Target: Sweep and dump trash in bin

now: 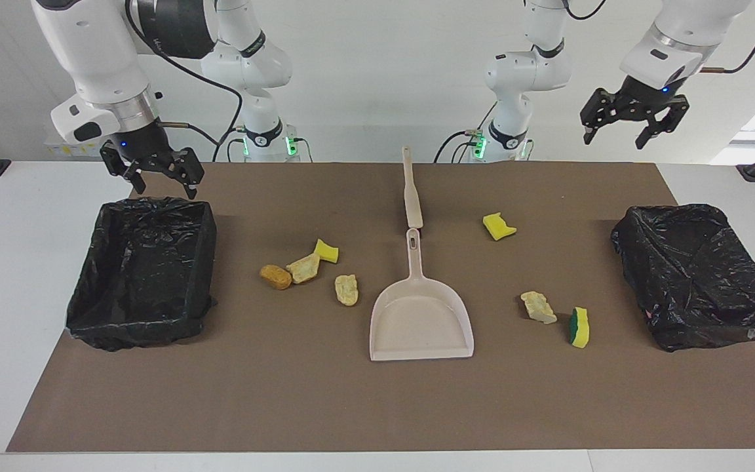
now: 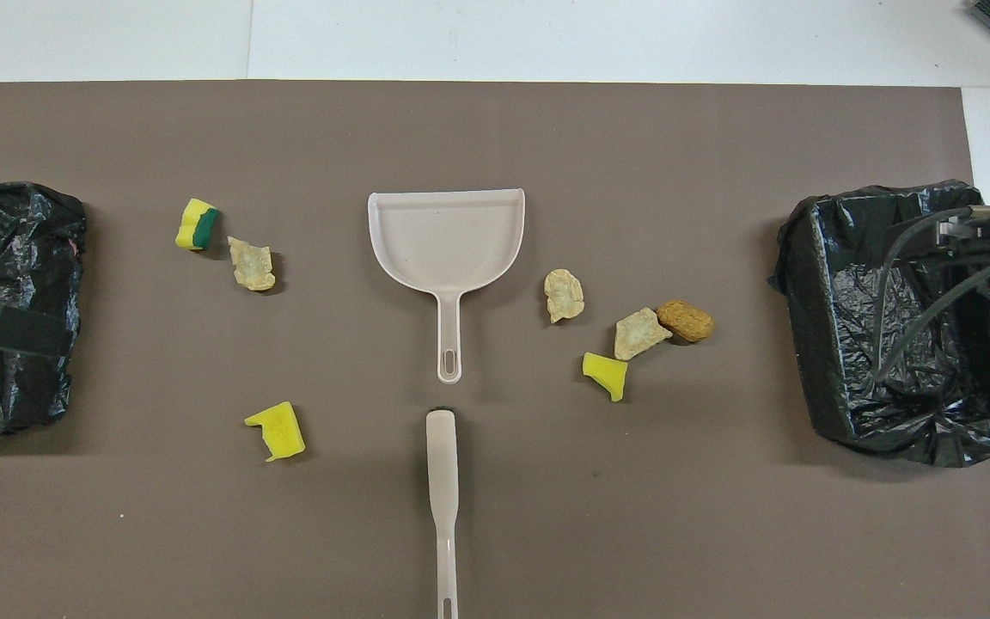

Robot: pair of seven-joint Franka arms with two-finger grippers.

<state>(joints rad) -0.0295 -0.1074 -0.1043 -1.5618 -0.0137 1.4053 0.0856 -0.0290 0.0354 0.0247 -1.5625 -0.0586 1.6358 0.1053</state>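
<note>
Right tool [image 1: 162,182] — fingers spread, holding nothing — hangs over one black-lined bin [image 1: 145,275]. Left tool [image 1: 630,122], likewise spread and holding nothing, hangs high near the other bin [image 1: 698,275]. Both bins hold only liners. Trash [image 1: 305,267] lies scattered on the bench mat [image 1: 351,406] around the dustpan [image 1: 420,318].

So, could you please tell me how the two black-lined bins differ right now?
The bin at the right arm's end has the right gripper hanging open over its rim nearest the robots; the left gripper hangs open, higher up, near the bin at the left arm's end. Four scraps lie toward the first bin, three toward the second. Both are bag-lined, and no trash shows in either.
</note>
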